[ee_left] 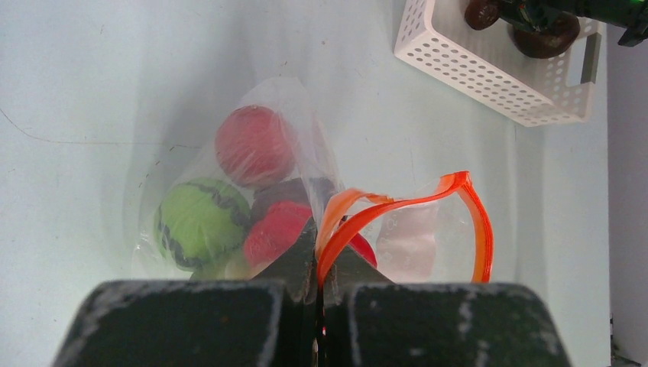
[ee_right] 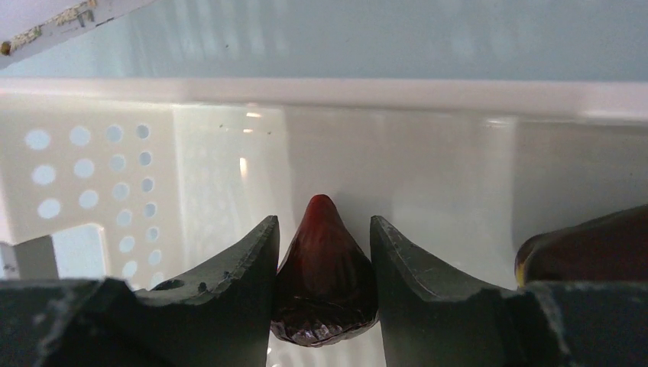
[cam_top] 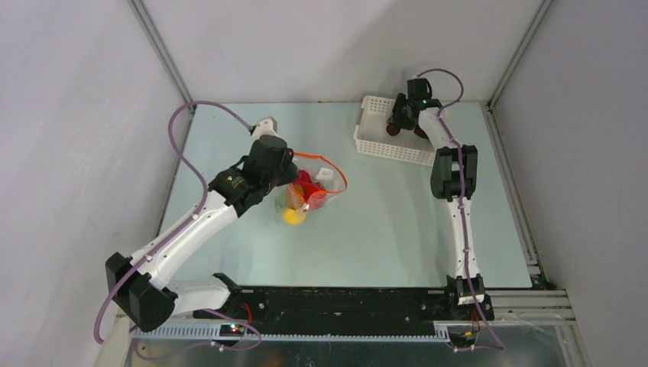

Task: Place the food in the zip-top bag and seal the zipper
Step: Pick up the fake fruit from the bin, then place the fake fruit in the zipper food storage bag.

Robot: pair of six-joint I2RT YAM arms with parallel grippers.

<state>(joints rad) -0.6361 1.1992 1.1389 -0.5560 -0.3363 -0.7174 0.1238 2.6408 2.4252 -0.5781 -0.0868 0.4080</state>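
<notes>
The clear zip-top bag [cam_top: 312,197] lies mid-table with several toy fruits inside: a red one [ee_left: 254,145], a bright green one [ee_left: 200,222], another red one [ee_left: 277,229] and a yellow one [cam_top: 293,216]. My left gripper [ee_left: 317,252] is shut on the bag's orange-red zipper [ee_left: 428,195] and holds the mouth up; the strip loops open to the right. My right gripper [ee_right: 323,225] is down inside the white basket [ee_right: 428,153], shut on a dark maroon fruit [ee_right: 325,283]. A second dark fruit [ee_right: 588,248] lies just to its right.
The white perforated basket [cam_top: 393,149] stands at the back right, close to the rear wall. The enclosure's grey walls ring the table. The right arm [cam_top: 451,168] stretches along the table's right side.
</notes>
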